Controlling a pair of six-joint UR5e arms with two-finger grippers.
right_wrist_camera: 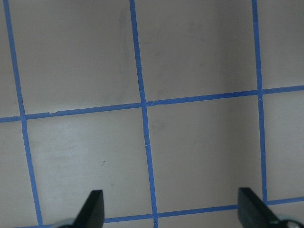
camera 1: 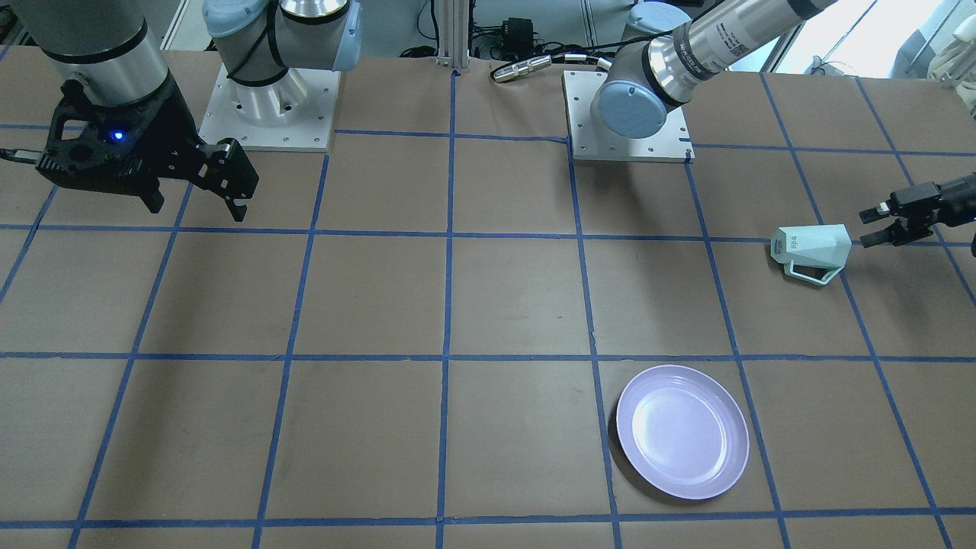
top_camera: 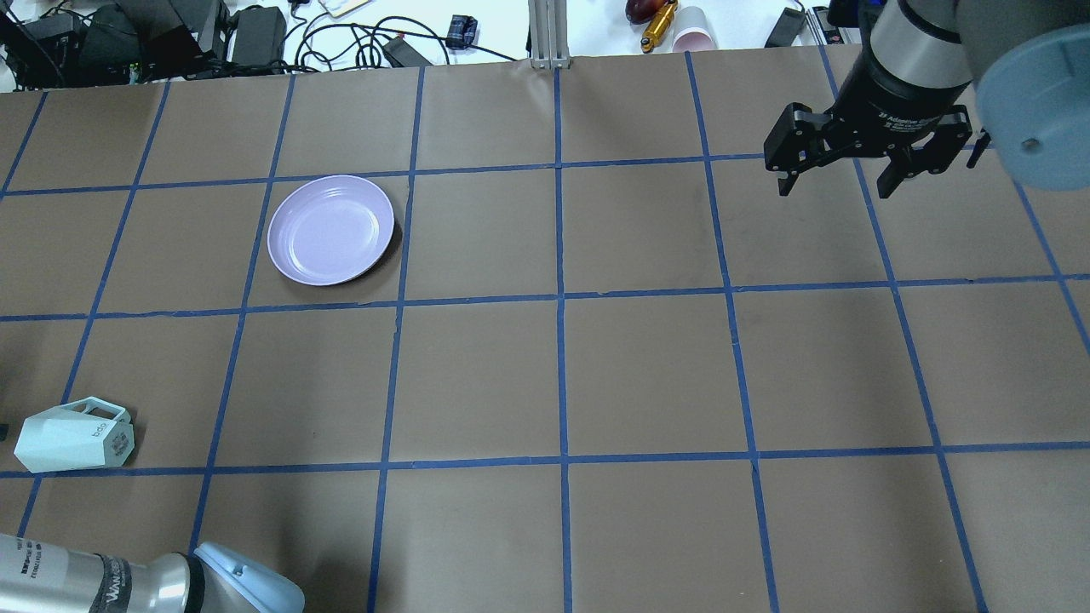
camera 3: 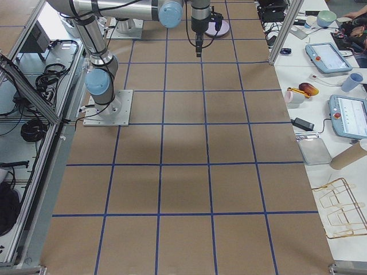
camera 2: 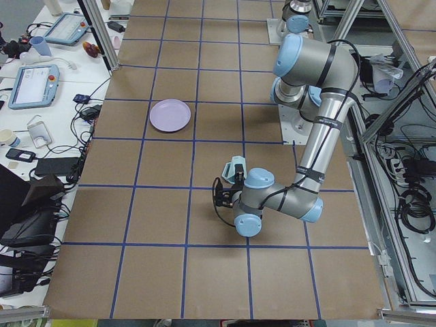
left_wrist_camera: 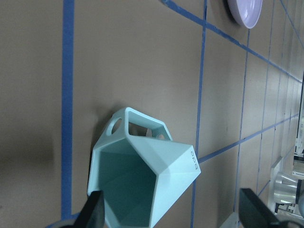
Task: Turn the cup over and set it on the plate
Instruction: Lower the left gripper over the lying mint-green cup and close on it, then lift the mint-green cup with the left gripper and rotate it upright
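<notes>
The cup (camera 1: 812, 245) lies on its side in the left half of the table (camera 1: 488, 305), nearer the robot's edge. Its mouth faces the left gripper (camera 1: 869, 229), which hovers just beside the rim, jaws wide apart and empty, while the plate (camera 1: 682, 435) sits well apart toward the operators' edge. The right gripper (top_camera: 837, 183), also spread wide and holding nothing, hangs over the right half. This looks like the approach to the grasp, so the next move likely calls for easing forward, pinching the cup's wall, then turning it upright.
</notes>
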